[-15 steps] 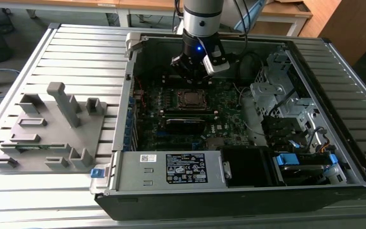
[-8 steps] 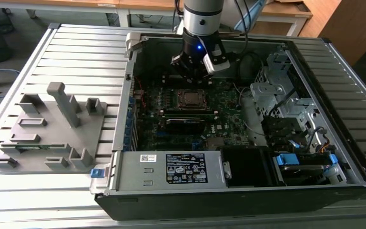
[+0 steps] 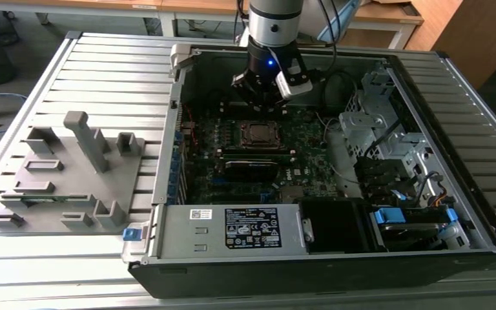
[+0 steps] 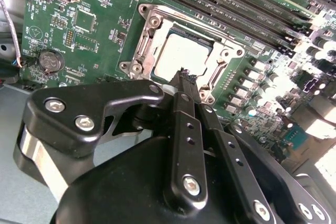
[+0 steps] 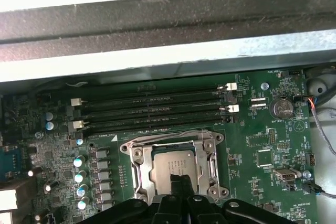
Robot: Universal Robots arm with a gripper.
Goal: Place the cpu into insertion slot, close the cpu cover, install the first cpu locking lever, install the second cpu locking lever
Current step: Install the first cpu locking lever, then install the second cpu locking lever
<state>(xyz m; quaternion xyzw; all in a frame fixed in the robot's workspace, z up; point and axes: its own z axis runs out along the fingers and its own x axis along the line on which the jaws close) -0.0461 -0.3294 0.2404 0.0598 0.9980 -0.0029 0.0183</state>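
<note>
Starting at the exterior view's left, you've got a grey plastic fixture tray (image 3: 67, 187) with upright posts sitting on the slatted metal table (image 3: 24, 97), well apart from where your gripper (image 3: 261, 97) is. Moving right, the open computer case (image 3: 334, 258) holds the green motherboard (image 3: 230, 155), a power supply box (image 3: 230, 229) along the near edge, and drive cages (image 3: 377, 129) at the exterior view's right.

Your gripper hangs inside the case, over the board just beyond the insertion slot (image 3: 259, 134). In the second wrist view the fingers (image 4: 181, 124) are pressed together with nothing between them, tips right at the edge of the socket.

The cpu (image 5: 176, 163) already sits in the insertion slot, pale metal top showing through the square window. The cpu cover (image 5: 142, 169) lies flat around it, just ahead of the fingertips in both wrist views. Past the socket from the fingers run the long black memory slots (image 5: 152, 111), and off to one side there's a coin battery (image 5: 282, 107).
</note>
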